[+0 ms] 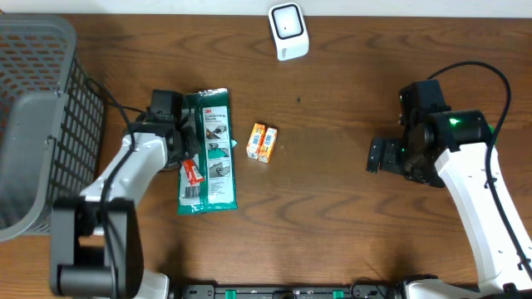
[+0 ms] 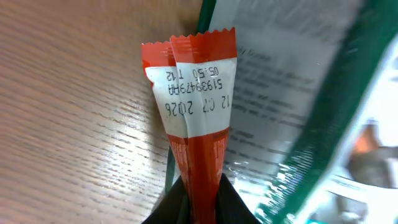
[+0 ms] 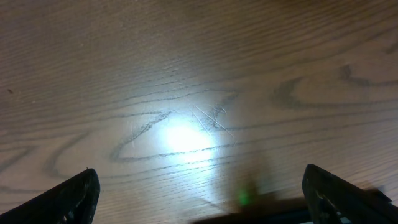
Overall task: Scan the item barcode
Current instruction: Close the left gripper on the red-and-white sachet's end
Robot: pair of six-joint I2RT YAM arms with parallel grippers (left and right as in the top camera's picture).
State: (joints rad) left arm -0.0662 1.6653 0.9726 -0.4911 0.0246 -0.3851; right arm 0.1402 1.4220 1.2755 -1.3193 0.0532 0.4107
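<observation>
A red and white sachet (image 2: 198,93) with a printed date code lies by the left edge of a green 3M package (image 2: 298,93). My left gripper (image 2: 200,202) is shut on the sachet's red lower end, its dark fingers pressing both sides. From overhead, the sachet (image 1: 192,176) sticks out toward the table's front from the left gripper (image 1: 188,159), over the green package (image 1: 209,149). A white scanner (image 1: 288,31) stands at the back edge. My right gripper (image 1: 378,155) hovers open over bare wood at the right, and its wrist view shows the right gripper (image 3: 202,199) with nothing between the fingers.
A grey wire basket (image 1: 37,124) fills the left side of the table. Two small orange boxes lie just right of the green package. Black cables trail from both arms.
</observation>
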